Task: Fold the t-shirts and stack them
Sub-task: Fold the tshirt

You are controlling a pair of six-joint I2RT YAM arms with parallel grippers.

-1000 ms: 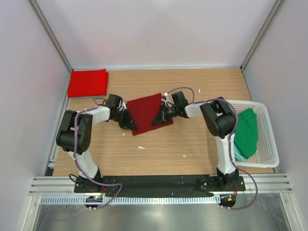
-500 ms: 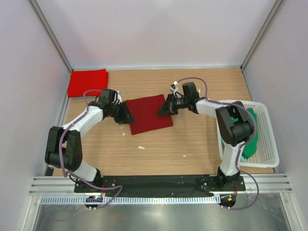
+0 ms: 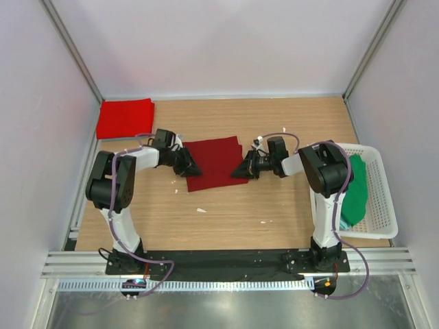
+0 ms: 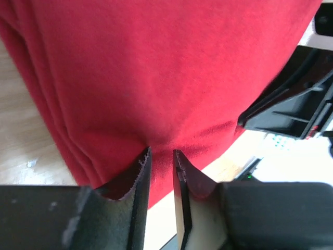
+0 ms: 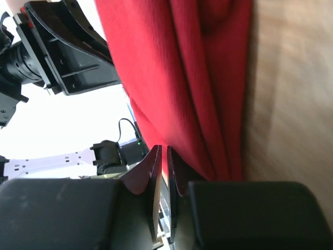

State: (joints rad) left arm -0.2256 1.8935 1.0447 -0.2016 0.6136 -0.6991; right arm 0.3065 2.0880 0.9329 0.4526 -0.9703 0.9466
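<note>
Within 1 second the maroon t-shirt (image 3: 212, 163) — right of the red t-shirt (image 3: 125, 117) — went from skewed to a little straighter: not yet squared. Left claw (image 4: 162, 152) slightly open over it; right claw (image 5: 163, 149) nearly together, grip unclear.

Soft, even overhead light keeps my top view bright, with only faint shadows on the table (image 3: 274, 205), while both my wrist views blow out to white beyond the shirt (image 4: 156, 67) and the right one blurs the table.

wooden table (image 3: 274, 205), white plastic basket (image 3: 385, 199)
</note>
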